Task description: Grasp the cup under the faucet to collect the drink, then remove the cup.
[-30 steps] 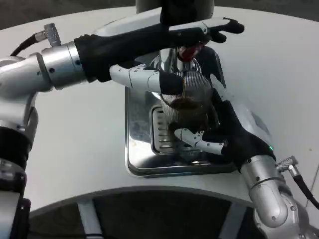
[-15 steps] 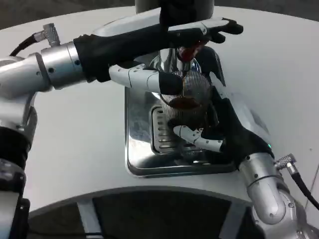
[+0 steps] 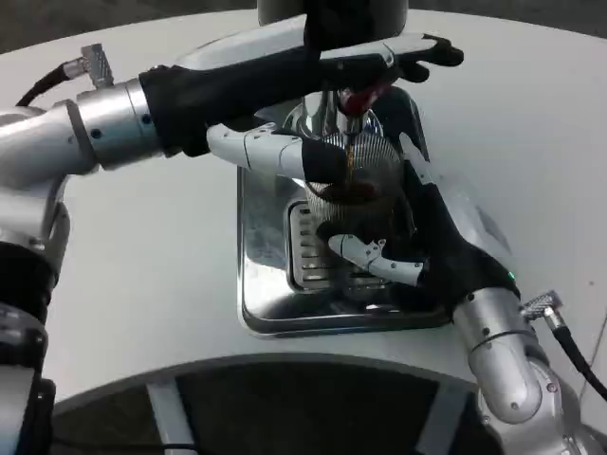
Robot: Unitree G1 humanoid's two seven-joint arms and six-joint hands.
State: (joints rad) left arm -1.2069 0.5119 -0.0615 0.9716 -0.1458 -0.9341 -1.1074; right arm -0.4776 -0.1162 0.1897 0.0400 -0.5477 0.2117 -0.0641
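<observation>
Head view shows the right robot hand (image 3: pixel 432 248) wrapped around the ribbed glass cup (image 3: pixel 358 185) under the faucet (image 3: pixel 353 102), at twelve o'clock of the drip tray (image 3: pixel 270 303); likely fragile, slippery, heavier filling, so grip mid-wall.

A thin dark stream of drink (image 3: pixel 349 161) now runs from the faucet (image 3: pixel 353 100) into the cup (image 3: pixel 356 190) at the centre of the frame; in the earlier pictures a stream already shows. The cup sits a little higher in the frame than a second ago, and so does the right hand (image 3: pixel 417 248) holding it, its lower white fingers (image 3: pixel 375 259) having crept up and left over the steel drip tray (image 3: pixel 261 303). The right forearm (image 3: pixel 498 346) at lower right has shifted slightly left.
</observation>
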